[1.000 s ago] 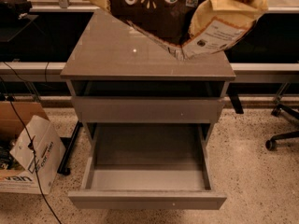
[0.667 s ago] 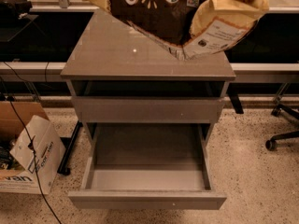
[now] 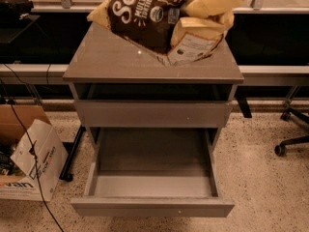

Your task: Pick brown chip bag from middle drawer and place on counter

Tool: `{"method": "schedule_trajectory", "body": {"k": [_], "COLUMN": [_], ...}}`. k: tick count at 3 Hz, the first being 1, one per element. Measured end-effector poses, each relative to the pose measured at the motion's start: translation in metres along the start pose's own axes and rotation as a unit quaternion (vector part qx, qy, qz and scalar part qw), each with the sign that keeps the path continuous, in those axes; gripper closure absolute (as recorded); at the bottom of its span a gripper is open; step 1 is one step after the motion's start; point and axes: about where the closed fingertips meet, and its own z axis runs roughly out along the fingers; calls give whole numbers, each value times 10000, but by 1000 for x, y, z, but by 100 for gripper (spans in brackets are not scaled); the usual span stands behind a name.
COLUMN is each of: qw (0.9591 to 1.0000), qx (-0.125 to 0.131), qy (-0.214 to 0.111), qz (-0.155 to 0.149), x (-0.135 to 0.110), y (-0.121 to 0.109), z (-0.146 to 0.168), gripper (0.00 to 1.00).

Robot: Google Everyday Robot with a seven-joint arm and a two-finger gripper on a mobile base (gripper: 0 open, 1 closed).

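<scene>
brown chip bag point(image 3: 154, 18): top centre of frame, tilted, right end crumpled, over the rear of the tabletop point(image 3: 106, 62) (contact unclear)
tool: out of view; whether open or closed, cannot tell
middle drawer point(image 3: 152, 207): lower centre, pulled open

I see the counter point(image 3: 106, 62) with the bag point(image 3: 149, 18) over its rear half, low corner near the surface; contact unclear. Gripper outside my view.
</scene>
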Motion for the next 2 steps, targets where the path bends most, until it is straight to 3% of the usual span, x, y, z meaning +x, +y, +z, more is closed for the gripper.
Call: {"method": "schedule_trajectory", "body": {"k": [2], "qw": [9989], "qx": [79], "qy": [-8], "qz": [459], "x": [45], "y": [-53], "z": [65], "gripper": [100]}}
